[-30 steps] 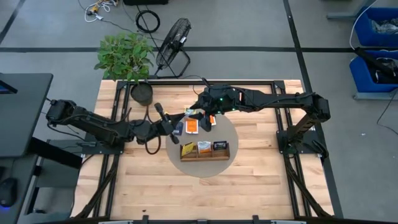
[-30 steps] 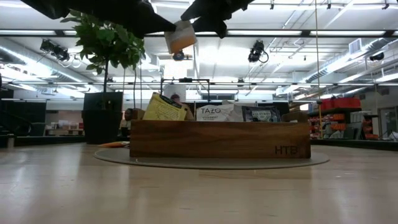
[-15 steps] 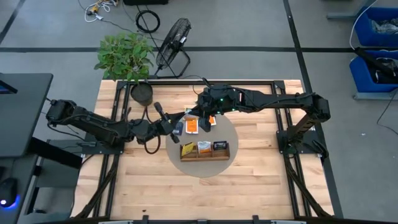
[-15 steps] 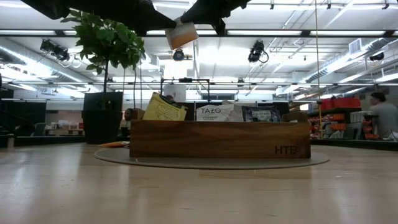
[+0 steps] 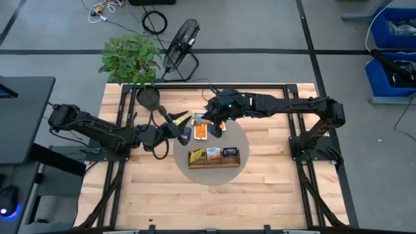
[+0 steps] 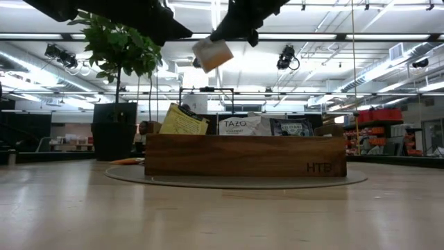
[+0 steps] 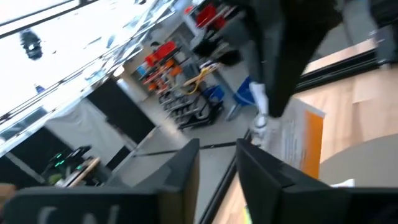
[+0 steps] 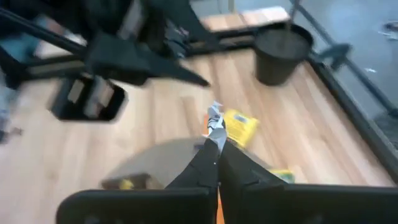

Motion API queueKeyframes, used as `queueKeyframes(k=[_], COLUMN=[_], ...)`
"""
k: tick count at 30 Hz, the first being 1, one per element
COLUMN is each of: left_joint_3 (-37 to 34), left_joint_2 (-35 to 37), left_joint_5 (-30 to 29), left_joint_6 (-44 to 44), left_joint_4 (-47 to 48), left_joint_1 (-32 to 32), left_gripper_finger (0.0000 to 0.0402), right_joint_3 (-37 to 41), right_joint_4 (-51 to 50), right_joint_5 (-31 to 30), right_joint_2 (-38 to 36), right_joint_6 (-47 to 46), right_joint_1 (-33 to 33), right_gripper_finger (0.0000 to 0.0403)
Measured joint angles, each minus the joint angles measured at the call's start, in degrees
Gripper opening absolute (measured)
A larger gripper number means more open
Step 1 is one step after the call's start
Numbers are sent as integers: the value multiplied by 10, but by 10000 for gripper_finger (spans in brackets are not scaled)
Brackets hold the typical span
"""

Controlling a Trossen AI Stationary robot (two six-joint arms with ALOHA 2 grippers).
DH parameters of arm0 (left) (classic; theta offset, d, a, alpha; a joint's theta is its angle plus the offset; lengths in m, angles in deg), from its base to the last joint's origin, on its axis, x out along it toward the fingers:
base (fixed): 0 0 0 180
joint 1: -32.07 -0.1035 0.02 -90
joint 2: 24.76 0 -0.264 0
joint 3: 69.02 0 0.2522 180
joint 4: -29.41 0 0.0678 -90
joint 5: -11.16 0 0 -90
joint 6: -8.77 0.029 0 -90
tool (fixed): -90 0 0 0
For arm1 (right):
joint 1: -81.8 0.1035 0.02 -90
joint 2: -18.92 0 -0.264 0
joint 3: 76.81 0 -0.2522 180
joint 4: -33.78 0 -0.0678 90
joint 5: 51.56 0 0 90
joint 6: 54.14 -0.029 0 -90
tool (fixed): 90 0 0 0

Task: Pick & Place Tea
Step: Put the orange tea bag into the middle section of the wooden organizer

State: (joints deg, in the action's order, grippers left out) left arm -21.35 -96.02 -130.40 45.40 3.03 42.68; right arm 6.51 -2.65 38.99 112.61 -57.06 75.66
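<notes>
A white-and-orange tea packet (image 6: 212,53) hangs in the air above the round grey mat (image 5: 242,140), with my right gripper (image 5: 204,120) shut on it. My left gripper (image 5: 179,121) stands open just to the left of it, its fingers (image 7: 186,168) apart and short of the packet (image 7: 305,140). The brown wooden tray (image 6: 243,154) sits on the mat and holds a yellow, a white and a dark packet upright. More tea packets lie flat on the mat behind the tray: an orange one (image 5: 201,132), a dark blue one (image 5: 185,135) and a yellow one (image 8: 239,126). My right gripper pinches the packet's upper edge (image 6: 223,43) between its two fingers, which come from above and from the table's right. In the right wrist view the packet shows edge-on (image 8: 215,121) just past the fingertips. It hangs tilted below the fingers, clear of the mat and the tray.
A black pot (image 5: 148,97) with a green plant stands at the table's far left corner. Black frame rails (image 5: 260,86) run along the table's far edge. Bare wooden tabletop (image 5: 214,201) lies in front of the tray.
The packet has passed from my left gripper to my right. My left gripper has opened, let go and drawn back a little toward the table's left. The packet now hangs from my right gripper, tipped further over and slightly farther right.
</notes>
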Motion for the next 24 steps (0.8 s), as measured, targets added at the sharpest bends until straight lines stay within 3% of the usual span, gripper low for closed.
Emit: queueKeyframes(k=[7, 12, 19, 24], left_joint_3=[0, 0, 0, 0], left_joint_2=[0, 0, 0, 0], left_joint_5=[-17, -40, -32, -1], left_joint_6=[1, 0, -22, -52], left_joint_4=[0, 3, 7, 6], left_joint_1=[13, 19, 19, 19], left_gripper_finger=[179, 196, 195, 195], right_joint_3=[6, 72, 290, 432], right_joint_4=[-53, -36, 225, 470], right_joint_5=[-55, -92, -71, -17], right_joint_2=[-16, -70, -177, -182], right_joint_6=[31, 19, -37, -49], right_joint_1=[35, 61, 100, 117], right_gripper_finger=[1, 0, 0, 0])
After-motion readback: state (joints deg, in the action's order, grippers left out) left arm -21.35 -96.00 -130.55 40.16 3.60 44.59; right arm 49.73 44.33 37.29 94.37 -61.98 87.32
